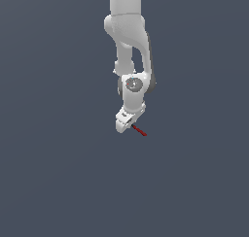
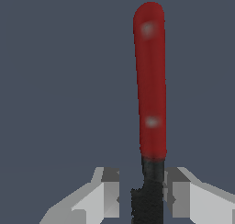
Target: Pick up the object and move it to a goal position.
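The jaws stand a little apart, one finger [image 2: 103,195] on each side of the knife [image 2: 149,85], whose black blade sits in the gap between them. The finger on the far side lies close against the black part; on the other side a thin slot of background shows, so whether both pads are bearing on it cannot be told from the wrist view.

The knife looks stiff and light, with a smooth, glossy skin, so it may well slip or pivot if pinched only at its tip. The black blade, already between the jaws, is the sensible place to hold; a bite nearer the colour join would steady it better.

From the gripper [image 2: 141,198] the red length runs straight out, past the fingertips. In the exterior view the knife [image 1: 139,130] pokes out from the gripper [image 1: 127,123] toward about 4 o'clock, with the arm [image 1: 127,46] rising above at 12 o'clock. No goal marker shows in either view, and the ground is a plain grey-blue field.
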`<state>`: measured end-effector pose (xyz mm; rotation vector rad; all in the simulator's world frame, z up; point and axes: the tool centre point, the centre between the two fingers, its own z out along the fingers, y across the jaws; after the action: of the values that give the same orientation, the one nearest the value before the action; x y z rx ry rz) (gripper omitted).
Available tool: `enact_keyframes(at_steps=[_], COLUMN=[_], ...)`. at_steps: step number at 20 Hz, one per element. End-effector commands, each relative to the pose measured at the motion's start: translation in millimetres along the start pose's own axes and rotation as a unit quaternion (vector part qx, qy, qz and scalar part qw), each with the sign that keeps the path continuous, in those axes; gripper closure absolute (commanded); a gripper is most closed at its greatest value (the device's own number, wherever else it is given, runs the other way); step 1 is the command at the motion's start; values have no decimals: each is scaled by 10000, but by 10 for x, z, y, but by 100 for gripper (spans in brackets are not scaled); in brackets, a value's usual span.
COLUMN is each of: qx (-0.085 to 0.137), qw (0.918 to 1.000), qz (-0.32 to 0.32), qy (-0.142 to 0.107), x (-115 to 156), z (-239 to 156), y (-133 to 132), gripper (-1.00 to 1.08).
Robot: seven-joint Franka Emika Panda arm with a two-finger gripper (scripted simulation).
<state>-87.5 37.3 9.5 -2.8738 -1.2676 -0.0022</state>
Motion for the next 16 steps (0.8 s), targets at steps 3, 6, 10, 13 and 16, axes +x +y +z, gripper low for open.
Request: enact_keyframes(at_steps=[3,6,10,13,16], qx=[0,0,-1,-3,-4], qw=[10000,10000,10000,10000,10000], qz=[-6,-6,-6,-6,-5], qy=[2,2,0,-2,-4], x=[6,13,35,63,99], z=[-2,-37,-147,-278,-454], y=[-6,-20,-68,-124,-199], gripper=[108,108,108,108,108])
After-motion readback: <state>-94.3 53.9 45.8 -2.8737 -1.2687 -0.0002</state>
